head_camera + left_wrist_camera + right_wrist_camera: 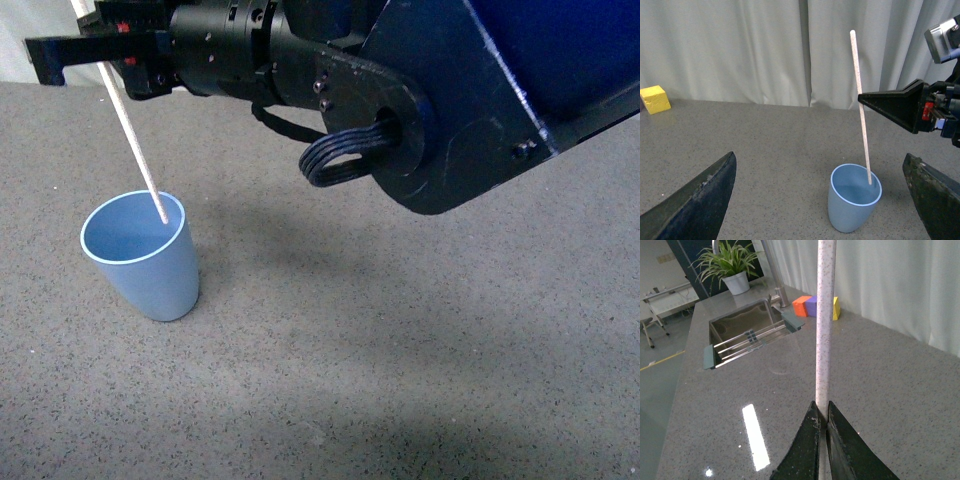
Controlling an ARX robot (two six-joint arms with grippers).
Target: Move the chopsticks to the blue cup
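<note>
Here the right gripper (98,55) has its fingers closed tight on the stick (130,135), near the middle of its length, so we read the step as lowering the stick into the cup (150,270). The cup stands mouth up on the grey counter (420,360), toward the left side and apart from the far edge where the curtain (740,50) hangs. The stick is held almost upright, only a little leaned, and we think this is on purpose: a long thin thing enters a narrow mouth most easily end first, from above. Its lower tip is inside the mouth, below the rim and close to the inner wall on the right; whether it touches the wall or the bottom, we cannot tell. The grip at the middle leaves the lower half free to go down before the fingers meet the rim. The left gripper (819,159) hangs near the cup with its fingers wide apart and nothing between them; it takes no part in the holding. In our judgement the task is nearly done: what is left is to bring the stick lower and let it go, so that it leans on the rim. Because the stick is much longer than the cup is tall, the cup could tip if the release is high.
</note>
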